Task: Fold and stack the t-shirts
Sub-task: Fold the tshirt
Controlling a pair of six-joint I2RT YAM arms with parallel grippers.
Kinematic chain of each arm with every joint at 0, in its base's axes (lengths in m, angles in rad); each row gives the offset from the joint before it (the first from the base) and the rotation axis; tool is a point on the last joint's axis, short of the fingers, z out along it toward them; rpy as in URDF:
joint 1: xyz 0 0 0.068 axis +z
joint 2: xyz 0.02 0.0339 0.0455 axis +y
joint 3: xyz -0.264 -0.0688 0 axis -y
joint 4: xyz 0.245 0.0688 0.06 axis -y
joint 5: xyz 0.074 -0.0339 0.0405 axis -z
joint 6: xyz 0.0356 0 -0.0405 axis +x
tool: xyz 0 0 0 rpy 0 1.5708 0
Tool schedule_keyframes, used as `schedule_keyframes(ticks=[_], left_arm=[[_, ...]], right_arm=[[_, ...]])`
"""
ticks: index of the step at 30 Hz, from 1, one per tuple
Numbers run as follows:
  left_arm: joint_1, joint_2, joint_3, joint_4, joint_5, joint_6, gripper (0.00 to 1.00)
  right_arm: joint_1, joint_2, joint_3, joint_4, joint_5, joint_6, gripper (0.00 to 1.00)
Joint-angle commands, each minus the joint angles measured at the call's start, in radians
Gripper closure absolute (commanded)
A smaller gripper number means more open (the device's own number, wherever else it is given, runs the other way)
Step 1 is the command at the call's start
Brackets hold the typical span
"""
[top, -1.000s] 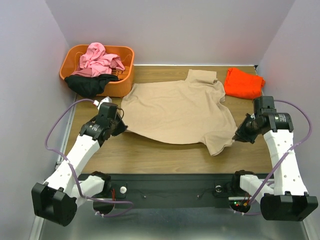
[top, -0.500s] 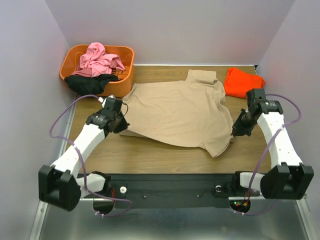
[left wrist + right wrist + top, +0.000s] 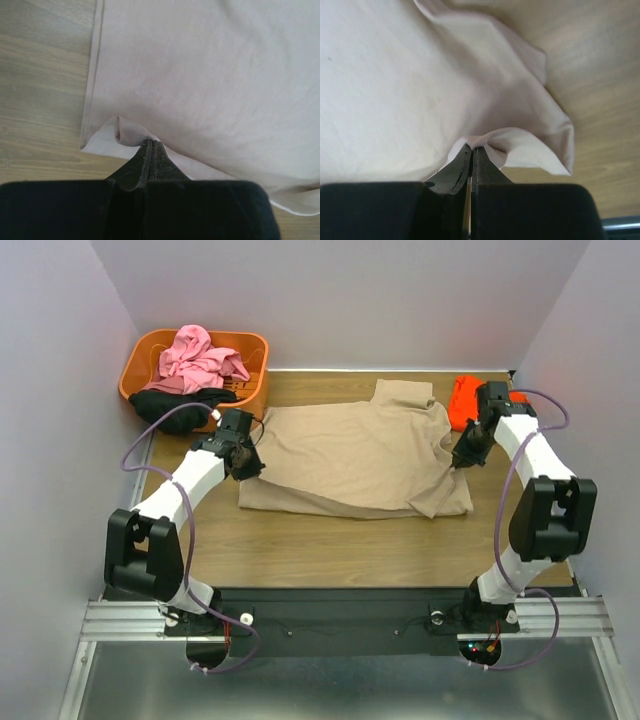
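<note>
Across the wooden desk (image 3: 330, 545), the tan t-shirt (image 3: 350, 450) takes its first fold. A second ago its near corners hung lifted toward the robot's bases. Both arms have since swung those corners away from the bases and over the cloth, and the near edge now runs as a straight doubled line across the desk. That looks like the first crosswise fold nearly laid, though neither corner has been let go.

The orange basket (image 3: 133, 375) sits unmoved in the far left corner. The pink t-shirt (image 3: 200, 355) is heaped inside it and the black t-shirt (image 3: 178, 406) spills over its near rim. Both appear to await their turn.

At the far right, the orange-red t-shirt (image 3: 461, 400) lies folded just beyond the tan one's sleeve, partly hidden behind the right arm. It seems a likely base for the stack.

The left fingers (image 3: 142, 162) are pressed together with no gap showing. They pinch a small curl of tan cloth at the left corner, above the layer spread on the wood. The right fingers (image 3: 456, 170) are likewise clamped tight on a puckered fold of the same shirt at its right edge, where the fabric bunches and droops toward the desk. By the look of it, release and a smoothing pass come next, since the right corner sits rumpled.
</note>
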Motion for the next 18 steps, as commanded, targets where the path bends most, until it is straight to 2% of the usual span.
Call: schedule_keyframes(ticks=[1,9,18], left_arm=[[0.032,0.035,0.075,0.029,-0.004,0.047,1.00],[0.075,0.148,0.172,0.046,0.015,0.076,1.00],[0.101,0.222,0.216,0.033,0.029,0.108,1.00]], right_arm=[[0.004,0.070,0.126,0.078,0.014,-0.042,1.00],[0.004,0.227,0.296,0.079,-0.024,-0.071,1.00],[0.004,0.318,0.390,0.078,-0.030,-0.076,1.00]])
